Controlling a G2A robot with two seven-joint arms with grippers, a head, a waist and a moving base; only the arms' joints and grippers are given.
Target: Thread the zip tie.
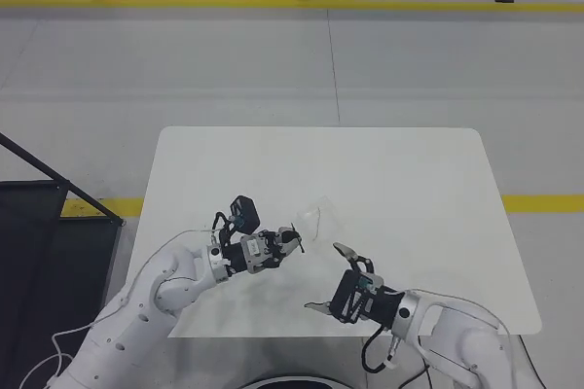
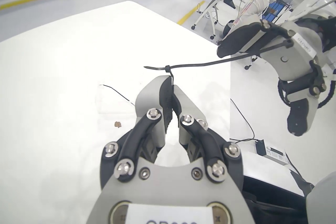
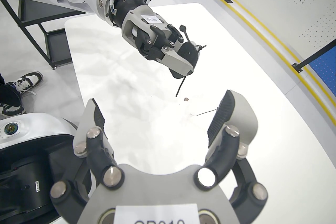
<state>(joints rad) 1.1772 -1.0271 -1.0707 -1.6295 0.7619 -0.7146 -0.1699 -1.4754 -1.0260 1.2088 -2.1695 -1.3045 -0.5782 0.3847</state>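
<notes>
A black zip tie point(image 2: 189, 66) is pinched between the fingers of my left gripper point(image 2: 172, 89), which is shut on it above the white table point(image 1: 419, 194). Its head sits just past the fingertips, and a long strap runs sideways towards my right gripper point(image 2: 258, 90). In the right wrist view the left gripper point(image 3: 190, 62) holds the tie with its tail point(image 3: 181, 84) hanging down. My right gripper point(image 3: 160, 112) stands open close by, nothing between its fingers. From the top, the left gripper point(image 1: 287, 241) and the right gripper point(image 1: 333, 279) are near the table's front middle.
A clear plastic piece point(image 1: 316, 219) with a thin black strip point(image 2: 115, 89) lies flat on the table beyond the grippers. A small brown crumb point(image 3: 186, 98) lies beside it. A black frame point(image 1: 29, 224) stands off the table's left side.
</notes>
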